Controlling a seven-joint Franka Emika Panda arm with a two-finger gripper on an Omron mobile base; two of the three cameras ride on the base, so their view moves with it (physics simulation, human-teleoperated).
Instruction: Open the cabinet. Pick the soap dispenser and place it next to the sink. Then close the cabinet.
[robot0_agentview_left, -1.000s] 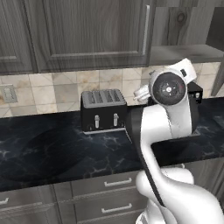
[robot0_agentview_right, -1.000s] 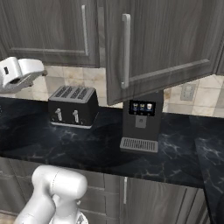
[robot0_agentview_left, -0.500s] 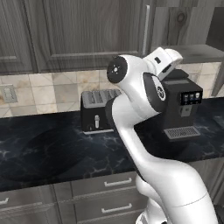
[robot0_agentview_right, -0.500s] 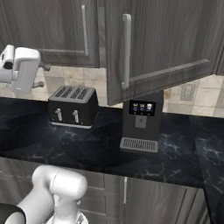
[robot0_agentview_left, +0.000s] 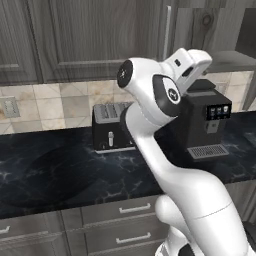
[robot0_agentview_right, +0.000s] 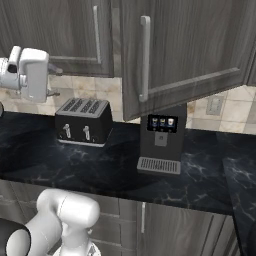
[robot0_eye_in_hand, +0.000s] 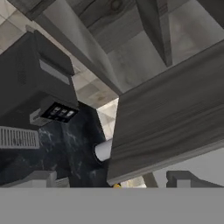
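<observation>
- Arm has swung up since a second ago, and the gripper (robot0_agentview_right: 31, 75) hangs wide open, empty.
- Cabinet (robot0_agentview_right: 190, 55) door stands ajar, dark wood-grain, over the coffee machine (robot0_agentview_right: 161, 140) on the counter (robot0_agentview_right: 100, 170).

A black marble counter (robot0_agentview_right: 100, 170) runs along a beige tiled wall (robot0_agentview_left: 55, 102). Near its back edge stand a black toaster (robot0_agentview_right: 82, 127) and, to the right, a black coffee machine (robot0_agentview_right: 160, 142). Grey drawers (robot0_agentview_left: 120, 227) with short handles sit below the counter's front edge.
</observation>
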